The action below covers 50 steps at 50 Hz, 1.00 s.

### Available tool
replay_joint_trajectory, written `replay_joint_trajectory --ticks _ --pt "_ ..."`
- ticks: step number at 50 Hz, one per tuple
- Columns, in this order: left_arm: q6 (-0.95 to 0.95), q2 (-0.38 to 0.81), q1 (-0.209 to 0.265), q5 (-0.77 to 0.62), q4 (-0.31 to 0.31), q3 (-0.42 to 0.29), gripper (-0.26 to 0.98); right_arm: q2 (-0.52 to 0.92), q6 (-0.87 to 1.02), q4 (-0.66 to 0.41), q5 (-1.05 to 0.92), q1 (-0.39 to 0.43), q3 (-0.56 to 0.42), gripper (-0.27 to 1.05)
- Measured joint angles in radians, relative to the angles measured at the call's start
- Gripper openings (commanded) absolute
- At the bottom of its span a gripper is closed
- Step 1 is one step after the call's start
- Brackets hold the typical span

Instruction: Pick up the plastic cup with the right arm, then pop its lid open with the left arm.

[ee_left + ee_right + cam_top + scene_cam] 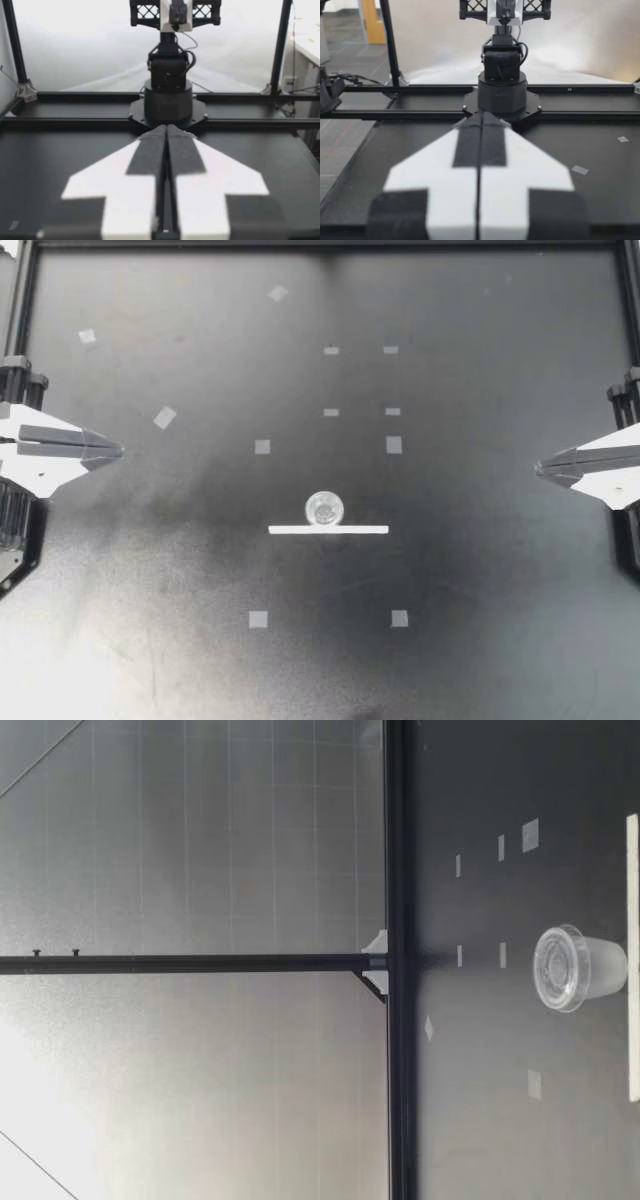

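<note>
Clear plastic cup (324,508) upright, mouth up, near middle of black table (500,580), just beside long white strip (328,529). Small tape squares (258,619) scattered around. Left gripper (118,450) and right gripper (540,468) both clenched on nothing, at opposite table edges, well apart from cup.

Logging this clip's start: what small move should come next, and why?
Probably open my right gripper and ease it toward the clear cup: both it and my left gripper sit shut at the sides of the table, far from the cup.
</note>
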Motion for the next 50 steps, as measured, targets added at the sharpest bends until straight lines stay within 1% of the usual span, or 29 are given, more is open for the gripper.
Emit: replay_joint_trajectory --ticks 1,4,8,17,20,25,31,33,36,40,45,50 --pt "0.002 -0.002 0.002 -0.002 0.000 0.003 0.06 0.002 0.000 -0.002 0.000 0.000 0.002 0.14" --pt "0.008 -0.002 -0.002 -0.002 0.000 0.035 0.00 0.000 0.003 0.000 0.002 0.002 0.021 0.06" --pt "0.002 -0.002 -0.006 -0.002 0.000 0.055 -0.03 0.000 0.002 0.000 0.002 0.003 0.046 -0.02" --pt "-0.002 0.003 -0.008 0.002 0.000 0.052 -0.03 -0.008 0.003 0.000 -0.002 0.003 0.055 -0.04" --pt "0.002 0.020 -0.003 0.014 0.000 0.031 -0.03 0.002 -0.002 0.000 -0.002 0.003 0.054 -0.04" --pt "0.005 0.078 0.034 0.060 0.000 -0.026 -0.03 0.058 -0.008 0.002 -0.002 0.005 0.049 -0.04" --pt "0.009 0.206 0.078 0.135 0.000 -0.104 -0.03 0.173 -0.005 0.002 -0.020 0.005 0.021 -0.03" --pt "0.015 0.250 0.086 0.143 0.000 -0.126 -0.03 0.216 -0.006 0.002 -0.037 0.005 0.011 -0.03" --pt "0.018 0.296 0.089 0.146 0.000 -0.146 -0.03 0.282 -0.002 0.002 -0.066 0.003 -0.005 -0.02" --pt "0.035 0.345 0.091 0.146 0.000 -0.158 -0.03 0.359 0.003 0.003 -0.101 0.000 -0.014 0.04" --pt "0.044 0.408 0.092 0.135 0.000 -0.161 -0.03 0.448 0.006 0.011 -0.150 -0.020 -0.028 0.17" --pt "0.044 0.486 0.092 0.086 0.002 -0.164 -0.03 0.523 0.006 0.012 -0.201 -0.028 -0.038 0.32"
